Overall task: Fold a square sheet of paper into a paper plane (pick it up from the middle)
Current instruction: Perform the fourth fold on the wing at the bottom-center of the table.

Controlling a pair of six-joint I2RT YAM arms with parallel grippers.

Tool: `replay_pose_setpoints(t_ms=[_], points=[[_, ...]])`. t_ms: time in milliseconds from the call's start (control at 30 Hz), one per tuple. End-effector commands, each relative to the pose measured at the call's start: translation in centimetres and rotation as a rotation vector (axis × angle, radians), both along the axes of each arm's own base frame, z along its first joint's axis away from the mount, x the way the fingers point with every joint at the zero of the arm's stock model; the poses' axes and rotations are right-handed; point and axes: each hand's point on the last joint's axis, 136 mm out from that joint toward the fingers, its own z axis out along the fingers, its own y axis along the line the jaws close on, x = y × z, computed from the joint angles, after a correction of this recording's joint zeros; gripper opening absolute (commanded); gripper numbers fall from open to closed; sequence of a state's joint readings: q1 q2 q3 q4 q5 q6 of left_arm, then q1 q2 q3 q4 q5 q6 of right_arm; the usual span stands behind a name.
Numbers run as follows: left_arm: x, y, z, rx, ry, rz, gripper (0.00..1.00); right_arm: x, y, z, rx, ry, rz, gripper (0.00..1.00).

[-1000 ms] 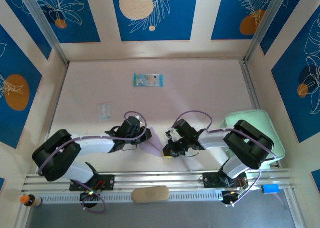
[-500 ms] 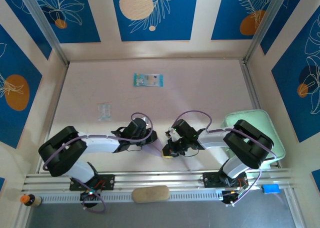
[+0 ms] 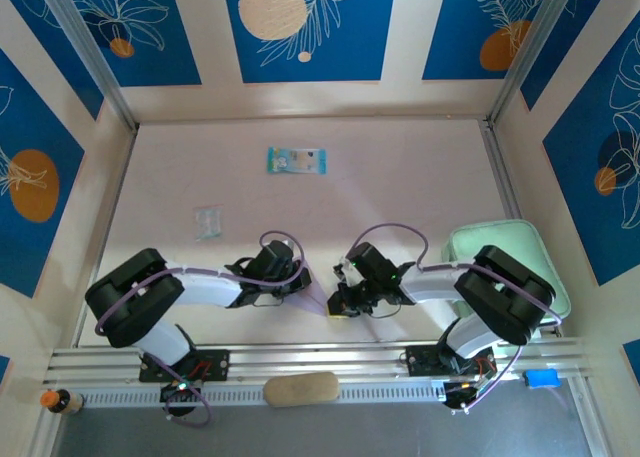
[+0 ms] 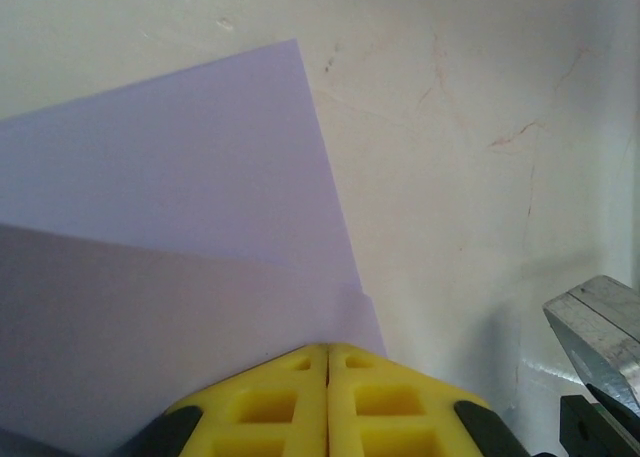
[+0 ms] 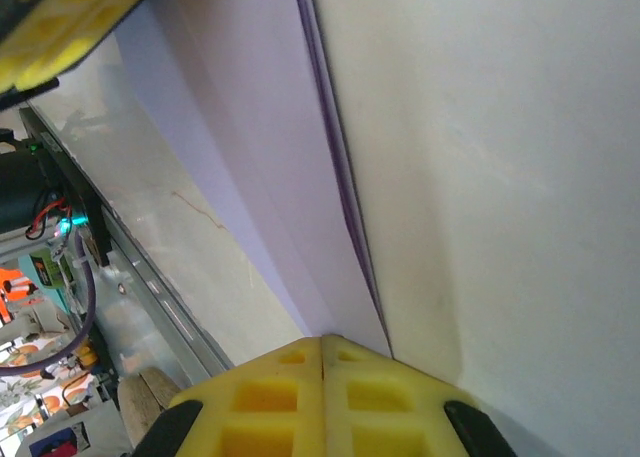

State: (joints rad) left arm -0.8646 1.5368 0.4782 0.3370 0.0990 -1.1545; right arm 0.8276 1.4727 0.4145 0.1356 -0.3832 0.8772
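I'm seeing thin pale lilac paper sheet (image 3: 316, 295) lying partly folded on table (image 3: 400, 177) between my hands, fold running 11-to-5 o'clock. Right hand (image 5: 322, 352) clenching folded edge, sheet at its 9 o'clock. Left hand (image 4: 328, 362) clenched at sheet corner, sheet at its 3 o'clock; both equally near.

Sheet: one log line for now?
sheet: partly folded, between grippers | left gripper: shut, tip at sheet | right gripper: shut on sheet edge

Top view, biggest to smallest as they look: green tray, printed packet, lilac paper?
1. Mint-green tray, partly under the right arm.
2. Blue-green packet.
3. Lilac paper, mostly covered, so that rank is unsure.
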Motion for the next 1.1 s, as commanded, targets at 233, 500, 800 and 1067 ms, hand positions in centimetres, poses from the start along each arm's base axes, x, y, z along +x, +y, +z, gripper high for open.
replay_pose_setpoints(t_ms=[233, 500, 800, 1067], points=[[-1.6, 3.4, -3.9, 0.136, 0.087, 0.027, 0.06, -3.7, -5.0, -2.2, -0.169, 0.084, -0.068, 0.02], [-1.2, 2.2, -3.3, 0.087, 0.052, -0.010, 0.06, -1.0, -2.9, 4.3, -0.022, -0.058, -0.069, 0.03], [-1.1, 2.2, -3.0, 0.079, 0.041, -0.007, 0.06, 3.4, 1.4, 5.2, 0.020, -0.084, -0.051, 0.03], [-1.1, 2.1, -2.9, 0.071, 0.036, -0.010, 0.07, 5.0, 3.0, 2.5, -0.024, -0.046, -0.047, 0.02]])
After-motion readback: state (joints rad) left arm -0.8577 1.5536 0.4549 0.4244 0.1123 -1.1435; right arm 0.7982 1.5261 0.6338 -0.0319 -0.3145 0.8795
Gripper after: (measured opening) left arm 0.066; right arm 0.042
